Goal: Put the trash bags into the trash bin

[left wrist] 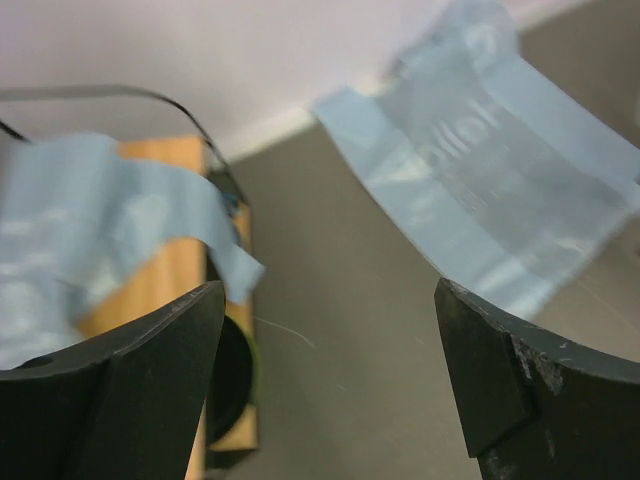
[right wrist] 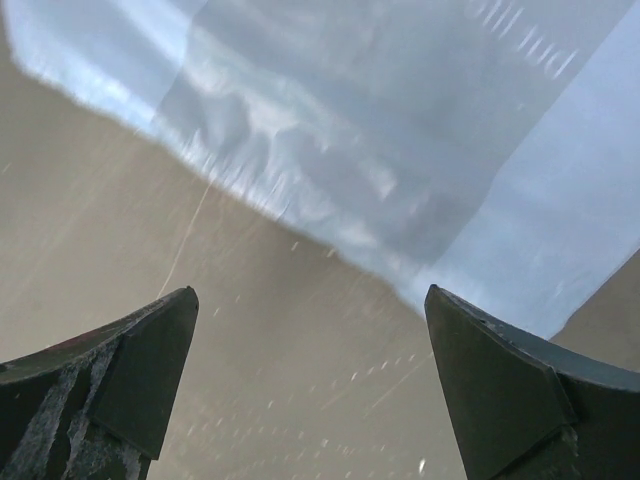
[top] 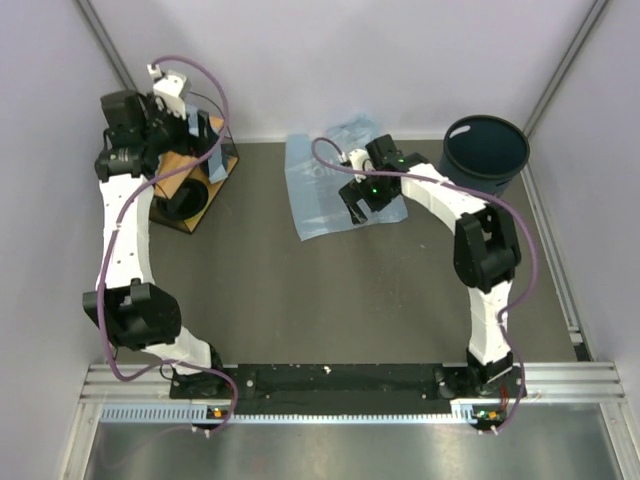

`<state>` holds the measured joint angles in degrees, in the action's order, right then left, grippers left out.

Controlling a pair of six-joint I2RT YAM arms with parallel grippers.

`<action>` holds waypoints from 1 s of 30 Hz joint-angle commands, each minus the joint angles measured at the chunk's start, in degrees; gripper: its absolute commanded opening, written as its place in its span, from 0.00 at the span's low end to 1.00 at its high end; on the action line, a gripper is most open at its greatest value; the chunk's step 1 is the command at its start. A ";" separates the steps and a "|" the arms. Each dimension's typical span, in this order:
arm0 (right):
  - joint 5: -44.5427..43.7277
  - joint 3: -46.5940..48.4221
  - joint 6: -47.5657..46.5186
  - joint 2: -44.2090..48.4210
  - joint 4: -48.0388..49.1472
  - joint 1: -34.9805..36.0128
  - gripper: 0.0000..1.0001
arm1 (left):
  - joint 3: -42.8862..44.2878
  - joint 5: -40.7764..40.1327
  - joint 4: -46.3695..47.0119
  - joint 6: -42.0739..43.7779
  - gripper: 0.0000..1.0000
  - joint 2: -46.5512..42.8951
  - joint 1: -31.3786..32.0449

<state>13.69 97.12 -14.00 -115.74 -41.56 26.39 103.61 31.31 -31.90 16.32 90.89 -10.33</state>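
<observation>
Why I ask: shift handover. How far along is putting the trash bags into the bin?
Done: nothing; the trash bin looks empty. In hand: nothing gripped; the open right pincer hovers over a spread bag, the open left pincer sits by a second bag draped on the wire basket. Left: both bags into the bin.

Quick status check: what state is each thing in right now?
Flat bag: spread on the table, ungripped.
Second bag: draped over the basket wire, ungripped.
Bin: upright, no bag seen inside.
Left gripper: open, empty.
Right gripper: open, empty.
</observation>
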 commanded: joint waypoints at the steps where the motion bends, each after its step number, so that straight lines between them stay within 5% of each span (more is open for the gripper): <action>1: -7.45 10.78 -0.24 -6.41 0.43 1.29 0.99 | -10.16 9.38 -1.15 -3.66 0.91 -4.93 0.04; 9: -6.75 16.61 1.69 -15.74 -0.63 2.44 0.97 | -18.35 9.47 -1.67 -3.13 0.92 -10.64 -0.04; 15: -2.01 15.21 1.70 -17.76 -2.38 2.70 0.79 | -20.73 9.12 -1.59 -4.45 0.92 -12.32 0.04; 17: 0.61 13.89 1.61 -17.50 -3.78 3.14 0.60 | -20.99 9.73 -1.59 -5.15 0.91 -12.41 0.04; 21: 2.12 5.66 -0.94 -13.73 -4.06 5.24 0.01 | -22.48 10.52 -0.80 -6.73 0.90 -12.49 0.13; 30: 18.45 -18.71 -0.07 11.58 -4.49 15.26 0.00 | -28.90 13.25 -1.67 -8.31 0.83 -12.67 0.57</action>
<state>20.58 85.08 -15.11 -115.68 -43.59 35.83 78.22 41.47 -34.52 9.69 79.85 -10.28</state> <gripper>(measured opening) 0.005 0.840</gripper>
